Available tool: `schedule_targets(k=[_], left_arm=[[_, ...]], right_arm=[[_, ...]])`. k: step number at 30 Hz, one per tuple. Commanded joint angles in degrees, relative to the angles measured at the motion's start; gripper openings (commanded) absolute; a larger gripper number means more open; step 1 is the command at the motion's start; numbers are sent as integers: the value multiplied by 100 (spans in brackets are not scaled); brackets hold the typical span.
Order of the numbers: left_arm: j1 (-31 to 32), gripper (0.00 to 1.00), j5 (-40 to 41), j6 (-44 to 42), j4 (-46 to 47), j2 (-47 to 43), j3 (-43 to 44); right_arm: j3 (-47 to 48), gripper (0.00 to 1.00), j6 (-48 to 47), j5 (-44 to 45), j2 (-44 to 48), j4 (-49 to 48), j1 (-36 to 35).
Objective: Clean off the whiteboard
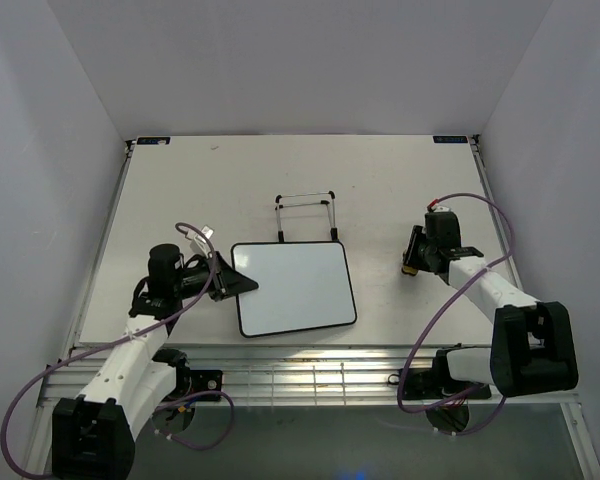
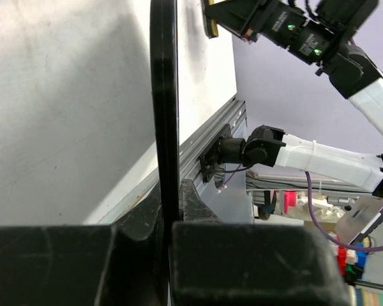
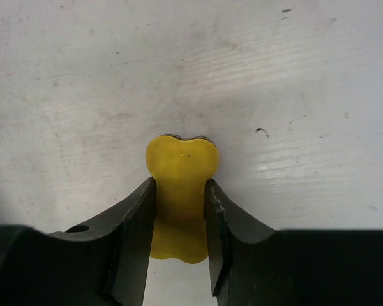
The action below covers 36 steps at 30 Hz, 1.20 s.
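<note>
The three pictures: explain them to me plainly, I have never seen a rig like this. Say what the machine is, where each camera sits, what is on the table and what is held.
It is two robot arms bolted at the near edge of a table. The wide picture looks down from above and behind them. The two close-ups come from cameras on the wrists. On the table are a whiteboard, its face blank, and behind it a wire stand. The left gripper is shut on the whiteboard's left edge, seen edge-on in its close-up. The right gripper pinches a small yellow eraser, off to the board's right.
</note>
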<state>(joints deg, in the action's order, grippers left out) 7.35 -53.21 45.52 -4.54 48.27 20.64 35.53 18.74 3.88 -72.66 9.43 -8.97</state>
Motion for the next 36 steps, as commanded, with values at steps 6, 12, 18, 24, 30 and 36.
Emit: schedule_targets(k=[6,12,18,24,30,36], left_arm=[[20,0,-401,309,849,-880,563],[20,0,-58,133,480,-1153,950],[20,0,74,-96,654,-996,1126],[20,0,-129,62,1920,-706,1003],[12,0,-181,80,3405,216,1126],[11,0,-628,396,5487,1745,1512]], right_arm=[[437,50,-134,1098,-625,472,71],[402,59,-125,992,-565,489,115],[437,72,-81,808,-4,709,124],[464,75,-125,483,1084,1069,124],[367,90,-389,-694,2473,1210,124],[481,90,-389,-1414,3450,1439,124]])
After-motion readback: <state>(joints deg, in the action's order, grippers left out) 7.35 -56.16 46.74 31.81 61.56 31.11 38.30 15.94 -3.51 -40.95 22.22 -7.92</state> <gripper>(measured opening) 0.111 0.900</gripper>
